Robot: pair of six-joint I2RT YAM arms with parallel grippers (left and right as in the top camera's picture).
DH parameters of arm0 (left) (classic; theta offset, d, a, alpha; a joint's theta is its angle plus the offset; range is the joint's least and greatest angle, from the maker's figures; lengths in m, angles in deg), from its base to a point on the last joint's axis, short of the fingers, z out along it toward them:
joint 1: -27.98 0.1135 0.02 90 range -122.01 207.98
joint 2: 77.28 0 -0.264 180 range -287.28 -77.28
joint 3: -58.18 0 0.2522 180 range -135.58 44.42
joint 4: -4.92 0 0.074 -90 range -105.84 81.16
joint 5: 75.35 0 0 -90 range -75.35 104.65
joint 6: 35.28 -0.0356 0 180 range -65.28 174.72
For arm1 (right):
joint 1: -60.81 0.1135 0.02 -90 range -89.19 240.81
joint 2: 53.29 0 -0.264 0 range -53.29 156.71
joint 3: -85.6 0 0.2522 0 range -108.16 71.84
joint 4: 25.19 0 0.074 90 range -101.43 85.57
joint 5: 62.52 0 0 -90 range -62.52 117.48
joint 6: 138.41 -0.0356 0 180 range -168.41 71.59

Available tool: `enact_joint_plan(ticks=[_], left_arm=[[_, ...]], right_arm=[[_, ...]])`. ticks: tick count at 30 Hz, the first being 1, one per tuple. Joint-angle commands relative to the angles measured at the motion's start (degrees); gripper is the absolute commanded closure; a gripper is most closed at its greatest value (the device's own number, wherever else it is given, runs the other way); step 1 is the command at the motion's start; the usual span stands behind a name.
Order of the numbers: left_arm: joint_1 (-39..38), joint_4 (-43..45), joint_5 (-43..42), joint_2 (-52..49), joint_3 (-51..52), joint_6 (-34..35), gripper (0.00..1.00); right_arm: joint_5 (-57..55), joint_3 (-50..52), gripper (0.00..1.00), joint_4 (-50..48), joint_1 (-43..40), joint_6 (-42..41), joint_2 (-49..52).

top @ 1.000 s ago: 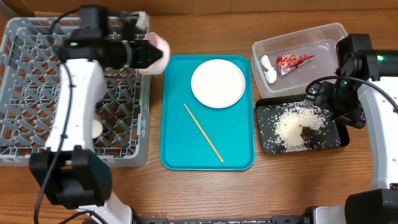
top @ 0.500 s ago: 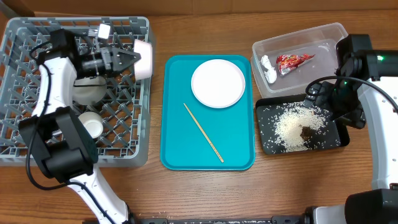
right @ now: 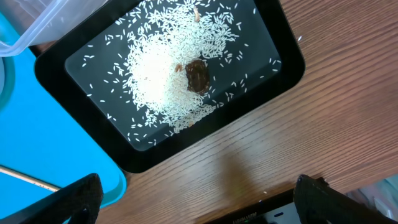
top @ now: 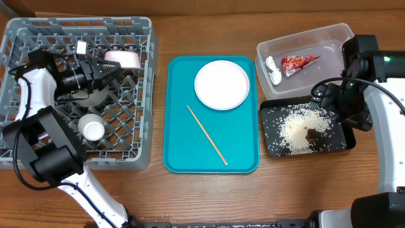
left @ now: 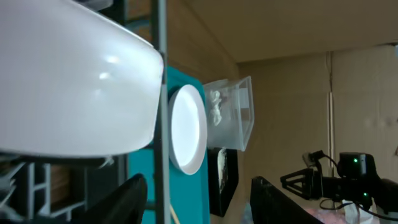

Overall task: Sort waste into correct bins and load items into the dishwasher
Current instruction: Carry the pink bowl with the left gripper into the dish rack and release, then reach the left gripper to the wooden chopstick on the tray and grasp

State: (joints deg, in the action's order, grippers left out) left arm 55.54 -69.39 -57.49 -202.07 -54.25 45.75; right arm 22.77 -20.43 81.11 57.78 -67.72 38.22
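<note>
Sorting table, contents:
- Dish rack [top: 143,130], left of frame: holds pinkish bowl [top: 124,58] at its upper right, grey bowl [top: 87,97] partly under the arm, white cup [top: 92,129] lower down.
- Left pincer [top: 112,68]: jaws apart, tips just short of the pinkish bowl.
- Teal tray [top: 190,155], centre: white plate [top: 221,85], wooden stick [top: 206,135].
- Clear tub [top: 335,30], upper right: snack wrapper [top: 299,62], tissue [top: 273,71].
- Black tray [top: 268,149], right: rice [top: 300,123], brown scrap [top: 311,134].
- Right pincer [right: 199,205]: spread wide, empty, above the black tray.
</note>
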Motion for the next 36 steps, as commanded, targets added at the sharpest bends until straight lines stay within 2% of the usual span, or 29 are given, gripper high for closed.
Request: enact_joint_plan(ticks=[1,6,12,13,14,17,19,24,28,33,36], left_arm=[[1.95,-2.23,1.77,-0.11,-0.13,-2.69,0.41],[3.69,-8.09,1.70,2.64,-0.17,-8.76,0.36],[2.05,-10.16,4.26,10.82,-0.17,-10.97,0.12],[1.07,-10.10,5.75,12.70,-0.17,-10.97,0.03],[0.04,-10.10,7.61,14.34,-0.17,-10.93,0.00],[-4.72,-10.12,16.61,19.26,-0.17,-9.05,0.00],[-9.35,-10.10,25.57,21.99,-0.17,-4.26,0.00],[-23.08,-12.39,46.38,24.44,-0.17,16.94,0.00],[-33.88,-14.75,52.78,23.47,0.22,30.58,0.00],[-44.65,-14.64,54.49,21.77,1.88,48.22,0.00],[-50.18,-13.70,58.86,20.28,3.45,55.56,0.00]], right_arm=[[-0.17,-1.44,0.00,-0.26,-0.26,-0.22,-0.85],[-0.17,-1.44,0.00,-0.26,-0.26,-0.22,-0.85],[-0.15,-1.44,0.00,-0.24,-0.26,-0.22,-0.85],[-0.15,-1.44,0.00,-0.24,-0.26,-0.22,-0.85],[-0.17,-1.44,0.00,-0.24,-0.26,-0.22,-0.85],[-0.17,-1.44,0.00,-0.24,-0.26,-0.22,-0.85],[-0.17,-1.44,0.00,-0.22,-0.26,-0.24,-0.85],[-0.17,-1.44,0.00,-0.24,-0.26,-0.24,-0.85],[-0.15,-1.44,0.00,-0.22,-0.26,-0.22,-0.85],[-0.15,-1.44,0.00,-0.24,-0.26,-0.22,-0.85],[-0.17,-1.44,0.00,-0.26,-0.26,-0.22,-0.85]])
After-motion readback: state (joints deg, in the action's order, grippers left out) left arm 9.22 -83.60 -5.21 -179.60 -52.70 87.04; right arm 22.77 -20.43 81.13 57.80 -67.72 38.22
